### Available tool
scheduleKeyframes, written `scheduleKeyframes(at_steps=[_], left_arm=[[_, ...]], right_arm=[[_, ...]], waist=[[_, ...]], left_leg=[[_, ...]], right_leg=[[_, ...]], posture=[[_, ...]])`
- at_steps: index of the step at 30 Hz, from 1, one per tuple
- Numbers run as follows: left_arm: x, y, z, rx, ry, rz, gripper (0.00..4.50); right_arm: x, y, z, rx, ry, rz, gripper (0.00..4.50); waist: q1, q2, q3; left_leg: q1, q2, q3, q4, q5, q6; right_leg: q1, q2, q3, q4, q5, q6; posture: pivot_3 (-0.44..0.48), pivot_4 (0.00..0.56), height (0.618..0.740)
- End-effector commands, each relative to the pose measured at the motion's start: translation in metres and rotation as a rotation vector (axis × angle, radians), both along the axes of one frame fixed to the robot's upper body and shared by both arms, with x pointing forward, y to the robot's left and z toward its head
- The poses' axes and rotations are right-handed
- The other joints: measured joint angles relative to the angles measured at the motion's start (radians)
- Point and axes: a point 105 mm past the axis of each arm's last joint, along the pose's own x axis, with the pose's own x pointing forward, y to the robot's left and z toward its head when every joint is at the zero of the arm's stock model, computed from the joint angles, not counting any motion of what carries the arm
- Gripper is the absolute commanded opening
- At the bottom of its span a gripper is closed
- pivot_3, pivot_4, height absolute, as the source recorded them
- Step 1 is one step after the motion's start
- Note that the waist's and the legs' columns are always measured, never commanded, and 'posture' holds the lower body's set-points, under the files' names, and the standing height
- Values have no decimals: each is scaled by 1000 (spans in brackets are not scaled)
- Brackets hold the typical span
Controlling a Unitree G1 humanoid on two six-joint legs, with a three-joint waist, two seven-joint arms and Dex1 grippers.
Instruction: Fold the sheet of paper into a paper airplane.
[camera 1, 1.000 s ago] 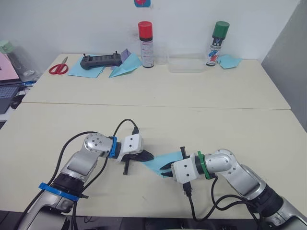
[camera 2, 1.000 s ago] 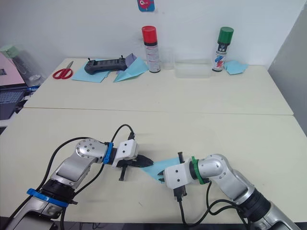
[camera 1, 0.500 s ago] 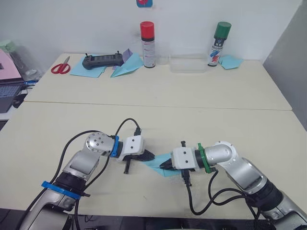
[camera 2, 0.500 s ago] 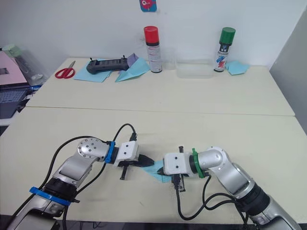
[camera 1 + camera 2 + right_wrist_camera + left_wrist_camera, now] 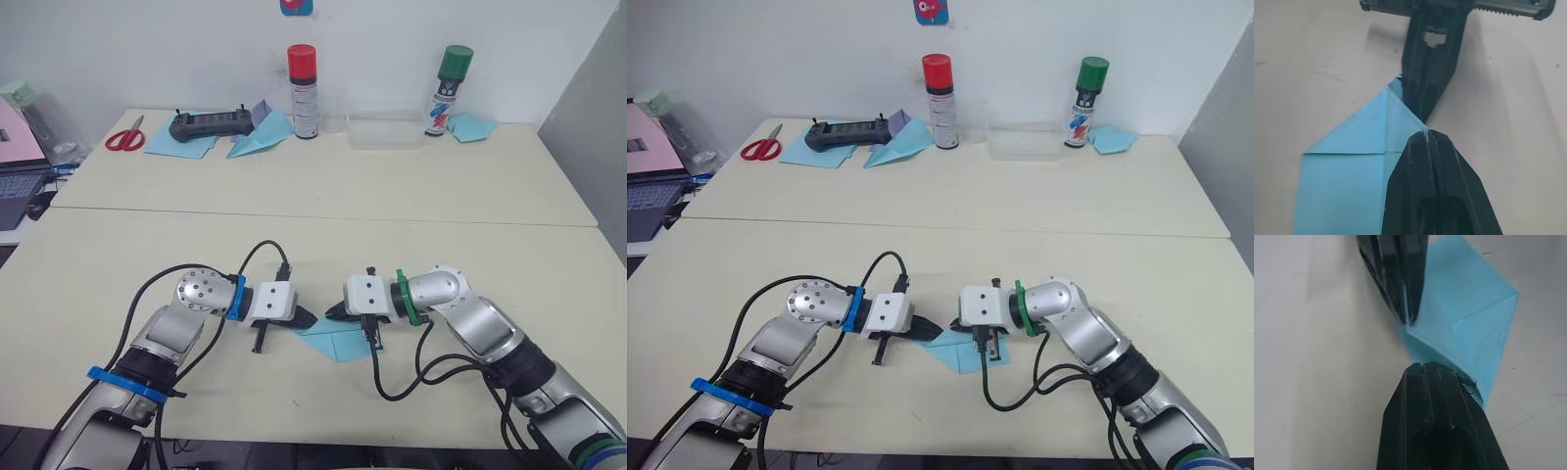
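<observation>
— Where is the sheet of paper [image 5: 334, 340]?

— Flat on the near table [image 5: 470, 245], light blue, partly folded, lying between both arms.

— And the grippers?

— The left gripper [image 5: 305, 317] and right gripper [image 5: 332, 314] meet tip to tip at the sheet's folded point — each with fingers pressed together, pinching the paper's edge

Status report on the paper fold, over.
Left gripper and right gripper shut, tips on the sheet of paper. Paper partly folded, flat on table. Nothing obstructing.
</observation>
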Motion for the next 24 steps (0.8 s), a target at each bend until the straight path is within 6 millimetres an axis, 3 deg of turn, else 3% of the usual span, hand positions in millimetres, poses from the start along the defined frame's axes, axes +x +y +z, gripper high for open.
scheduleKeyframes(at_steps=[1, 24], left_arm=[[-15, 4, -28, 79, 97, -17, 0], [-16, 12, -19, 46, 142, 74, 0]], right_arm=[[4, 6, 3, 10, -43, 11, 18], [1, 18, -14, 19, -58, 58, 18]], waist=[[-1, 0, 0], [-16, 1, -2]], left_leg=[[0, 0, 0, 0, 0, 0], [5, 1, 0, -1, 0, 0]], right_leg=[[0, 0, 0, 0, 0, 0], [3, 1, 0, 1, 0, -1]], posture=[[0, 150, 740], [0, 150, 740]])
